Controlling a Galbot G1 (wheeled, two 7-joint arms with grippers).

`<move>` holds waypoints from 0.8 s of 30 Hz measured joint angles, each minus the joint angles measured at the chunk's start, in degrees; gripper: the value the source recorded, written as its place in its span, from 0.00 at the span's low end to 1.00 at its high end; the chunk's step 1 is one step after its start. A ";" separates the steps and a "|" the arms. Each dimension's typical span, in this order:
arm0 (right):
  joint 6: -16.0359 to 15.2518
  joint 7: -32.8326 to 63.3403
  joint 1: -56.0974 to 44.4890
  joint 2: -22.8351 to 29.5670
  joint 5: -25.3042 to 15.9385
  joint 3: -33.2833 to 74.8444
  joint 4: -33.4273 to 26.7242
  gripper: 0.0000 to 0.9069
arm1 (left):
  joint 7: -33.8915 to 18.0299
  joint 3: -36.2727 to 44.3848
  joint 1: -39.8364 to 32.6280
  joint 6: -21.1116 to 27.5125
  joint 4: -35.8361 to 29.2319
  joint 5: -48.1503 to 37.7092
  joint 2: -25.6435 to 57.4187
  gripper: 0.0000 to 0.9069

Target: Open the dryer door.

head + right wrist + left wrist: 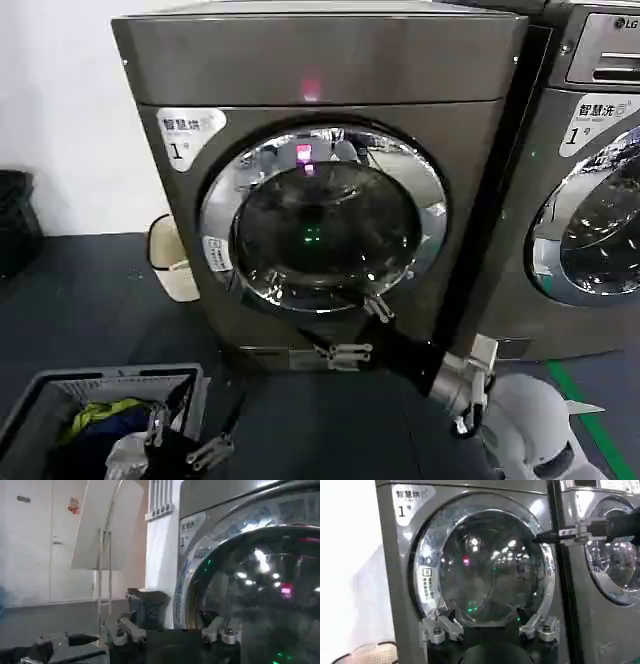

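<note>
1. The right gripper [362, 330] has its jaws spread, empty, just at the lower right chrome rim of the dryer door [322, 218].
2. The left gripper [188, 438], jaws spread and empty, hangs low over a grey basket [60, 392] of crumpled clothes [100, 415].
3. The door sits closed on the dark machine's front.

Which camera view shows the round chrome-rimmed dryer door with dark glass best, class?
The head view: the round chrome-rimmed dryer door appears whole and shut, with the right gripper at its lower rim. The left wrist view shows most of the door; the right wrist view shows its glass obliquely, close up.
</note>
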 joint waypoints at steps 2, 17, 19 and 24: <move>1.52 -0.23 1.60 0.20 -0.60 -1.33 -2.06 1.00 | 0.12 0.02 0.07 -0.07 -0.33 0.33 -0.04 1.00; 9.60 1.86 17.84 6.73 -5.68 -14.21 -23.48 1.00 | 1.86 -0.05 0.37 1.59 -0.15 3.32 0.40 1.00; 10.32 2.36 19.57 7.59 -6.31 -16.11 -25.76 1.00 | 1.84 -0.05 0.28 1.45 0.06 3.45 0.37 1.00; 11.59 2.89 23.60 10.29 -6.29 -20.37 -31.30 1.00 | 1.45 -0.06 0.42 2.35 0.08 3.61 0.20 1.00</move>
